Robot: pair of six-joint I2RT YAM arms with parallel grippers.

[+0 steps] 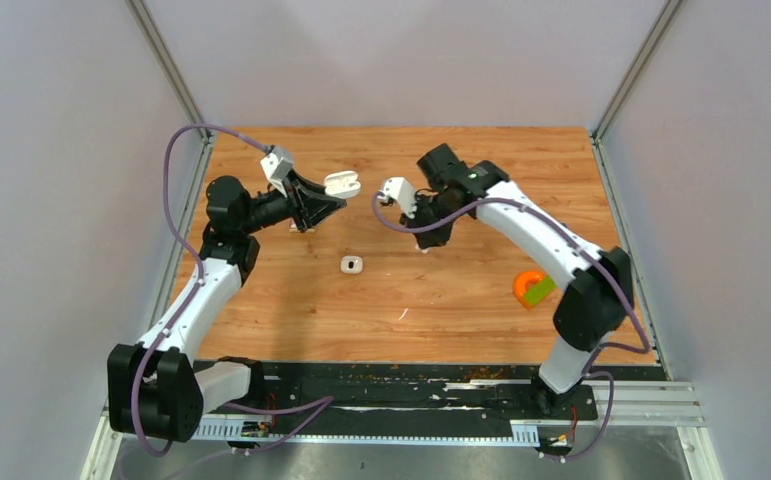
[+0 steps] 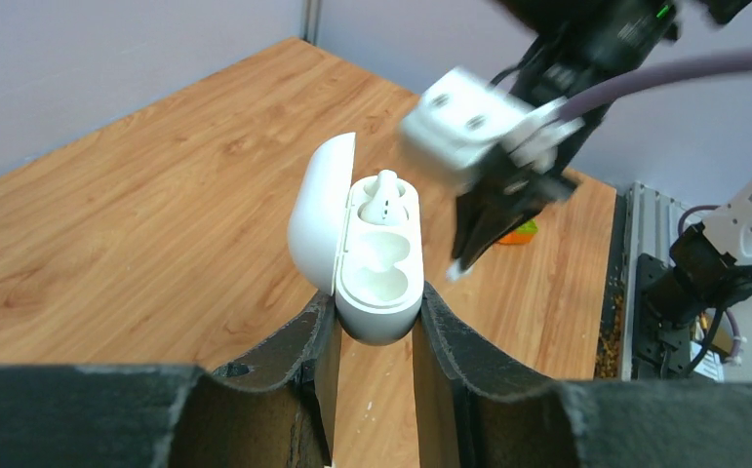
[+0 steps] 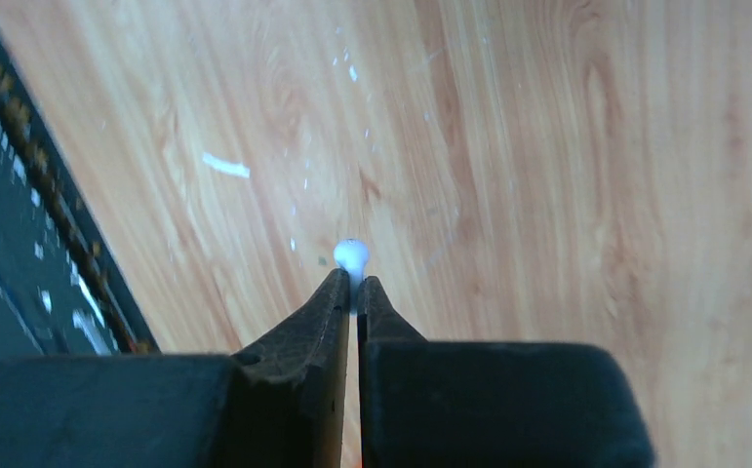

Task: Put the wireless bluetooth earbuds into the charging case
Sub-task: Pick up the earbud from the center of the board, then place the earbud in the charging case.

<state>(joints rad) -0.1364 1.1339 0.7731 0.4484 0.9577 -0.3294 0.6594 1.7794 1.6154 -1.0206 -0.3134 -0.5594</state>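
Orange-and-green object (image 1: 533,288) and thin white sliver (image 1: 402,314) on wooden table (image 1: 461,295).

The charging case (image 2: 383,278) is a glossy white rounded shell, gripped at its lower end between the left fingers (image 2: 289,361) and held clear of the worktop (image 2: 157,195), its lid swung open to one side. One earbud (image 2: 384,200) sits in the farther socket with its white head poking out, and the nearer socket lies open. A second earbud (image 3: 351,255), a tiny white bulb, is pinched at the very tips of the right fingers (image 3: 328,312), in the air near the open case.
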